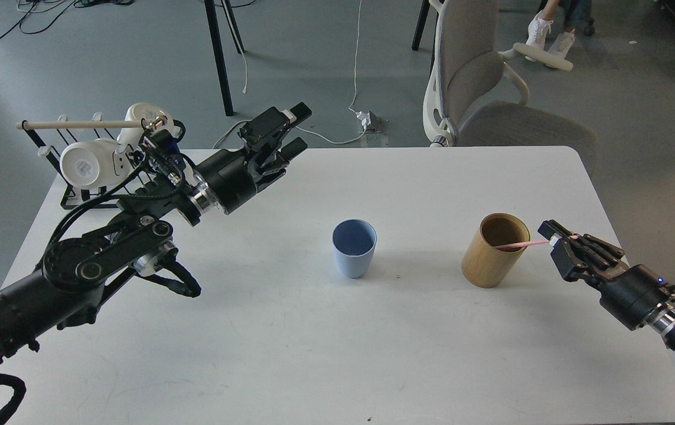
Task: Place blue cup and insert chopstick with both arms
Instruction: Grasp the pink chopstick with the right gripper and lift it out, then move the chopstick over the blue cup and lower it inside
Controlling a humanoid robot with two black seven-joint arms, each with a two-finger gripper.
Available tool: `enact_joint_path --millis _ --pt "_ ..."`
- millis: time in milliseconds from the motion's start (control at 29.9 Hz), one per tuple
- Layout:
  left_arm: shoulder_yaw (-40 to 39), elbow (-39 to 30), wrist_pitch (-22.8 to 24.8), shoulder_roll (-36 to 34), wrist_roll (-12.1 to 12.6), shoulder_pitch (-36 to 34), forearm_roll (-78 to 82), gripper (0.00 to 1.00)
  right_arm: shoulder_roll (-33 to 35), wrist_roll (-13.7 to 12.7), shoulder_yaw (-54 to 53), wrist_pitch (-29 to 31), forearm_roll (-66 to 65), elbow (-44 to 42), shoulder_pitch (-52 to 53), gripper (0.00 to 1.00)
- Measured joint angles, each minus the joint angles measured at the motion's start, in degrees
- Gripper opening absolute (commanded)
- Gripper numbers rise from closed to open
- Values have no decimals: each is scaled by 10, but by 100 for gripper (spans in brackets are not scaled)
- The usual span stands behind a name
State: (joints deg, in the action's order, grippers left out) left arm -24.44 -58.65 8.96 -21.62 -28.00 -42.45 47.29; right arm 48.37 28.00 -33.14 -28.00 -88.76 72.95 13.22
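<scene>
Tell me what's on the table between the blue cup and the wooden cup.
Nothing: in the head view, only bare white table lies between the blue cup and the wooden cup.

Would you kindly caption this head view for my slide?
Right gripper holds a pink chopstick in the wooden cylinder; blue cup stands free.

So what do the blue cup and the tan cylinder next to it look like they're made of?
The blue cup: probably matte plastic or glazed ceramic; even pale-blue wall, darker inside, no shine. The tan cylinder: likely wood or bamboo, with a warm tan, satin surface and a dark interior; grain is too faint to confirm. The pink chopstick leaning out of it is too thin to judge.
</scene>
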Motion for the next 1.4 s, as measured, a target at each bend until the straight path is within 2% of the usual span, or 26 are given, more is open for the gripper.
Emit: enact_joint_path --millis 501,936,1069,1136,1237,1404 --pt "-1 0 0 1 0 6 -1 92 14 0 -25 0 9 22 16 0" --pt "-1 24 1 12 0 7 -2 92 164 0 -113 0 72 187 16 0" --pt "-1 29 1 12 0 7 -3 92 173 0 -134 0 82 213 21 0" --pt "-1 29 1 11 0 7 -3 92 156 0 -131 0 81 213 39 0" --pt "-2 29 1 9 0 15 -6 92 77 0 -90 0 71 189 87 0" --pt "-2 29 -1 7 0 22 -21 92 -33 0 65 0 47 81 217 0"
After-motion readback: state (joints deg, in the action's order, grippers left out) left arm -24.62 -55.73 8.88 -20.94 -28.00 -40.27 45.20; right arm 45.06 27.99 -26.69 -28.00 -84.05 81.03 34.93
